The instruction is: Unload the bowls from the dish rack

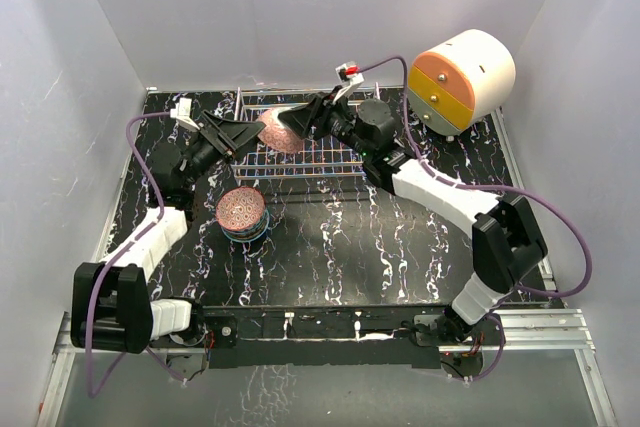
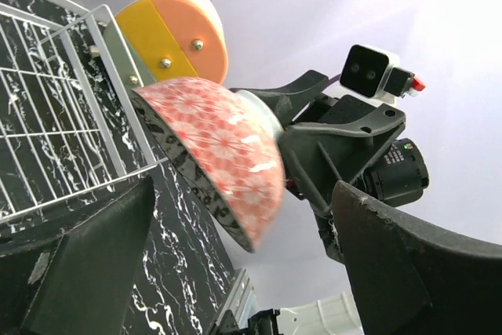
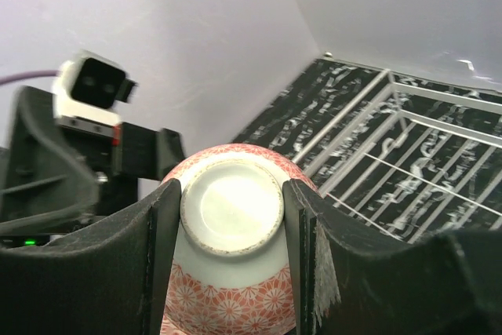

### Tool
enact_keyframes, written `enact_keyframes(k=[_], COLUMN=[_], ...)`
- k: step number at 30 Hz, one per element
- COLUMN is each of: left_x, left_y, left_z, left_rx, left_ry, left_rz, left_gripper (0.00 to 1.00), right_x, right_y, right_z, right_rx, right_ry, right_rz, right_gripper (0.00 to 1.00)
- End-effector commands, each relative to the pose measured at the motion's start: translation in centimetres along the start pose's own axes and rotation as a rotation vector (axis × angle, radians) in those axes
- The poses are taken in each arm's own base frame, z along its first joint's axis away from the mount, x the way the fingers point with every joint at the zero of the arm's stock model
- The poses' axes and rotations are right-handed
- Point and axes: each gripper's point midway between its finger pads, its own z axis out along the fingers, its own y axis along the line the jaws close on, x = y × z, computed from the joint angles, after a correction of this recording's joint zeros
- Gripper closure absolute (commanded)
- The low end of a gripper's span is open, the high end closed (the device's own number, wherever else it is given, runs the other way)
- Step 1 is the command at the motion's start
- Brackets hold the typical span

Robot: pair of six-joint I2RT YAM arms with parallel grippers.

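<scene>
The right gripper pinches the pink-patterned bowl by its pale foot ring, one finger on each side, holding it tilted above the dish rack. The left gripper is spread wide, with the bowl's rim just ahead of its jaws. A stack of bowls sits in front of them.

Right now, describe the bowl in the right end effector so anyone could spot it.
Find the wire dish rack at the table's far side. At its left end, the right end effector grips a pink floral bowl by its pale foot. Unlike the stacked bowls nearby, it's airborne, tipped on edge.
</scene>
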Motion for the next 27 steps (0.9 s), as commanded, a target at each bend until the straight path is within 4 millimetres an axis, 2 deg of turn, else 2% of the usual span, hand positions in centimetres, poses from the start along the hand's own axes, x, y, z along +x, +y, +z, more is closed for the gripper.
enact_keyframes(k=[1, 8, 12, 15, 22, 27], left_x=[-0.6, -0.4, -0.6, -0.5, -0.5, -0.5], left_y=[-3.0, -5.9, -7.2, -7.7, -8.1, -8.3], left_z=[0.2, 0.2, -0.1, -0.3, -0.6, -0.7], left_rx=[0.143, 0.246, 0.285, 0.302, 0.318, 0.32], left_ry=[-0.05, -0.064, -0.072, -0.073, -0.076, -0.075], left_rz=[0.029, 0.033, 0.032, 0.026, 0.014, 0.015], left_gripper=[0.12, 0.31, 0.47, 0.66, 1.0, 1.0], right_x=[-7.3, -7.3, -7.7, -7.7, -7.2, -6.9], right_y=[6.3, 6.9, 6.9, 6.8, 6.5, 6.2], right_z=[-2.2, -2.6, -2.6, -2.4, -2.1, -2.1], right_rx=[-0.223, -0.266, -0.258, -0.256, -0.252, -0.243], right_ry=[-0.223, -0.241, -0.251, -0.25, -0.241, -0.238], right_rz=[0.09, 0.138, 0.132, 0.132, 0.14, 0.144], right_gripper=[0.68, 0.68, 0.68, 0.68, 0.68, 0.68])
